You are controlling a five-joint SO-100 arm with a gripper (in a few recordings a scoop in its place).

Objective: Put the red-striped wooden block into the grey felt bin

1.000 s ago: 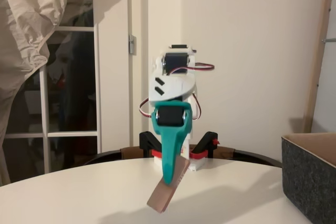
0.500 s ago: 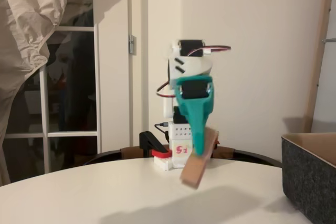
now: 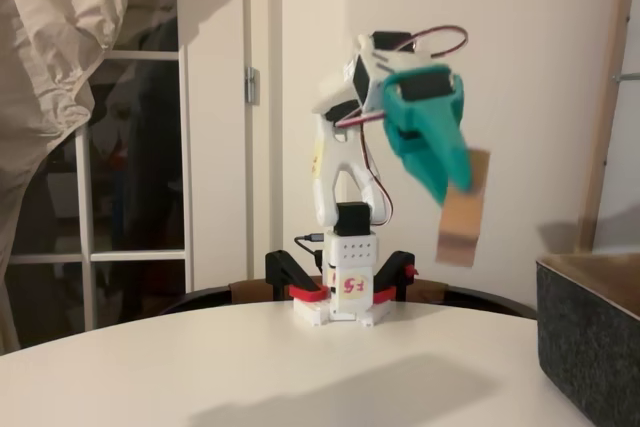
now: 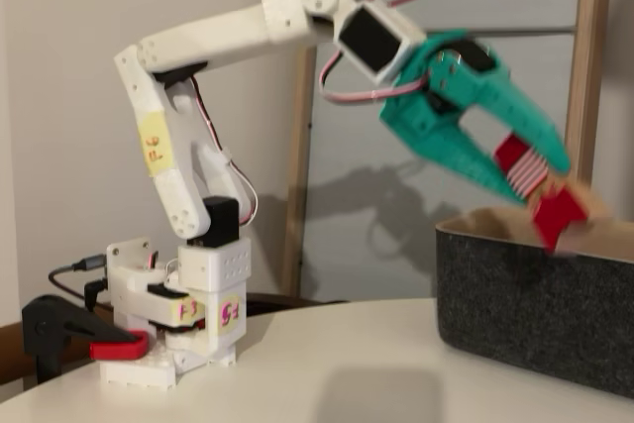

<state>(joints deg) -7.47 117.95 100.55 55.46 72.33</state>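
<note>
One raised arm, end effector [image 4: 530, 170] pinching red-striped wooden block [image 4: 540, 190] in the air beside grey felt bin [image 4: 525, 309].

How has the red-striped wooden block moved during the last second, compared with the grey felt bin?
Yes. In a fixed view, the red-striped wooden block, held by the gripper, has risen from near the table and swung rightward toward the grey felt bin.

Small red-striped wooden block [image 4: 535, 188], half solid red, half fine red-and-white stripes, tilted, held aloft beside the large charcoal-grey felt bin [image 4: 525, 309], tan-lined, on the white table's right side
</note>
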